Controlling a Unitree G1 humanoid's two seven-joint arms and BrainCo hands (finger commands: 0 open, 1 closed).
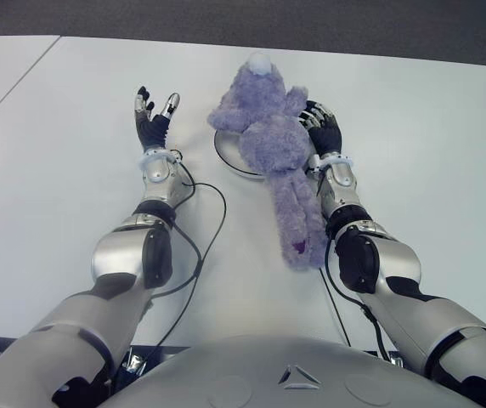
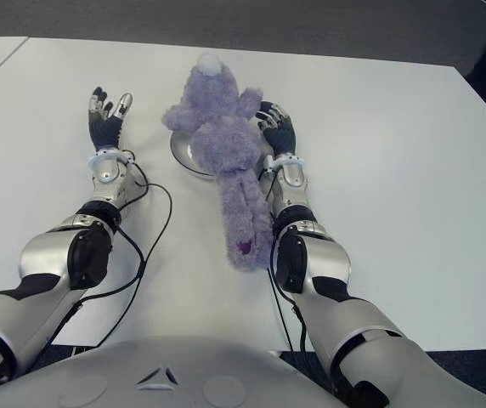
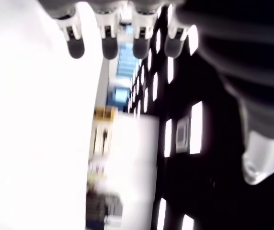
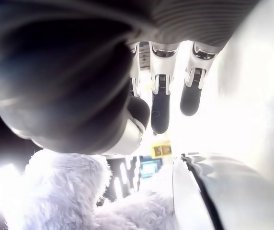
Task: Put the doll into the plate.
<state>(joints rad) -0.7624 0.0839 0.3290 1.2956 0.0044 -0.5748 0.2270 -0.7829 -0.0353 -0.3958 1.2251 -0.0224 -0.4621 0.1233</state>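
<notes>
A purple plush doll (image 1: 268, 140) lies on the white table with its upper body over a round plate (image 1: 226, 159) and its long lower part stretched back toward me. Only the plate's left rim shows. My right hand (image 1: 321, 123) is right beside the doll's right side, touching its arm, fingers extended and holding nothing. In the right wrist view the straight fingers (image 4: 159, 103) stand above the doll's fur (image 4: 65, 191) and the plate's rim (image 4: 194, 191). My left hand (image 1: 154, 115) shows left of the plate, palm facing inward, fingers spread.
Black cables (image 1: 209, 229) loop across the table (image 1: 430, 153) between my forearms. A seam to a second table (image 1: 14, 76) runs at the far left. Beyond the table's far edge is dark floor (image 1: 226, 17).
</notes>
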